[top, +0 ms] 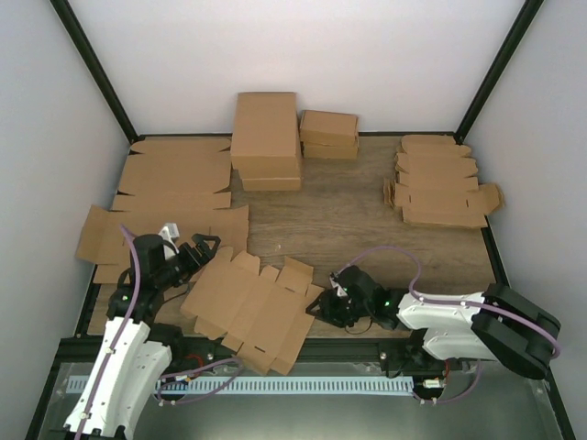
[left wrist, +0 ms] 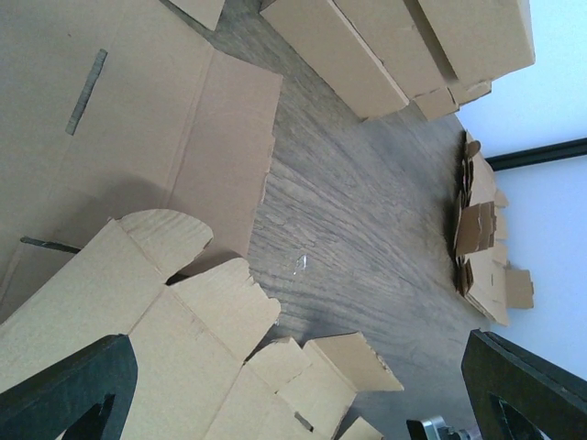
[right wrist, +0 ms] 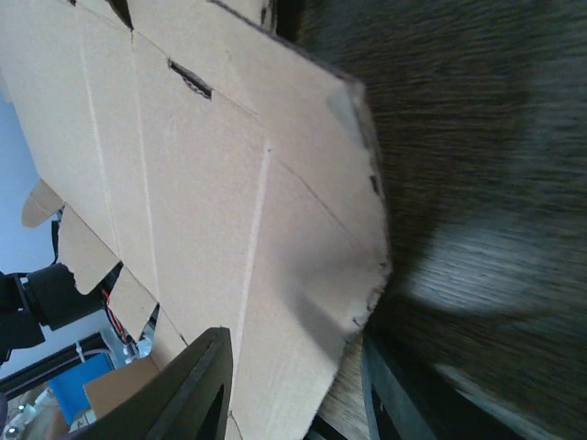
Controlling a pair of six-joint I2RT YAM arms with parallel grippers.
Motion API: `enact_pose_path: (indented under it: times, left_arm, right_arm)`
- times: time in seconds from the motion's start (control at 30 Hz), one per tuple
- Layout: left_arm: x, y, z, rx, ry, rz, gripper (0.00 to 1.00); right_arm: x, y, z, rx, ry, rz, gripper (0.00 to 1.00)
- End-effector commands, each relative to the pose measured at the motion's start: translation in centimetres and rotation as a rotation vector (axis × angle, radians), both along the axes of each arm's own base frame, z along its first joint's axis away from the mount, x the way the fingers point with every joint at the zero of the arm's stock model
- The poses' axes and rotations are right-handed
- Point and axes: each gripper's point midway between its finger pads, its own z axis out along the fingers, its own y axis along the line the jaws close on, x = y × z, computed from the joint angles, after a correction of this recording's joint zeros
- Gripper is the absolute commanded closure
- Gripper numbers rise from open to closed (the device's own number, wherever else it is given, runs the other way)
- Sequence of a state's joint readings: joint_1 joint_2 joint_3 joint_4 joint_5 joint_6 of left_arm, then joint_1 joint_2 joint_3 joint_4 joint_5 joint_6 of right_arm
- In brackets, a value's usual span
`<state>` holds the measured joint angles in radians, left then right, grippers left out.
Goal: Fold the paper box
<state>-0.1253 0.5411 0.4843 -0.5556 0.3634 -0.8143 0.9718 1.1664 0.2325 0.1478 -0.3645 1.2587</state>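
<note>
White walls close in a wooden table (top: 348,215). Large flat cardboard sheets (top: 174,179) cover its left edge. Folded boxes (top: 266,137) stand at the far edge and a stack of die-cut blanks (top: 440,188) sits by the far right corner, probably as spare stock. At the near edge the paper box (top: 252,307) lies unfolded between both arms. The right gripper (top: 323,307) straddles its right flap, which stands raised off the wood, probably to shift and turn the box. I cannot tell whether the jaws pinch it. The left gripper (top: 197,247) hovers wide open over the box's left corner, likely to steady it.
</note>
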Motion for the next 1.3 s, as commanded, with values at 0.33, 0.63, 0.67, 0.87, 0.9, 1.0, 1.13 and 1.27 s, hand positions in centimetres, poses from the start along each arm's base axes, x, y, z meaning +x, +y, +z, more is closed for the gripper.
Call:
enact_pose_path:
  times: [0.33,0.63,0.67,0.87,0.9,1.0,1.13,1.27]
  left_arm:
    - [0.9,-0.9,2.9,-0.025,-0.085,-0.045,0.00]
    - [1.7,-3.1,8.0,0.056,-0.196,-0.271,0.00]
    - [1.8,-3.3,8.5,0.060,-0.208,-0.282,0.00]
    - [2.3,-5.2,12.3,0.100,-0.342,-0.421,0.00]
    - [2.3,-5.7,12.8,0.124,-0.366,-0.455,0.00]
    - [2.8,-6.6,14.1,0.213,-0.418,-0.479,0.00]
    - [4.0,-6.9,13.4,0.339,-0.427,-0.452,0.00]
    - [3.1,-9.0,12.9,0.453,-0.497,-0.538,0.00]
  right_arm:
    - [2.6,1.5,2.2,-0.063,-0.115,0.011,0.99]
    - [7.6,-1.2,9.0,-0.375,-0.464,0.117,0.99]
    - [8.1,-1.5,9.6,-0.392,-0.492,0.123,0.99]
    - [10.7,-2.2,12.6,-0.464,-0.735,0.183,0.96]
    - [10.8,-2.0,12.8,-0.463,-0.777,0.216,0.96]
    - [11.9,-2.3,13.1,-0.520,-0.854,0.225,0.97]
    - [13.0,-3.0,13.7,-0.587,-0.926,0.218,0.99]
    - [13.4,-3.4,14.6,-0.608,-1.000,0.221,0.99]
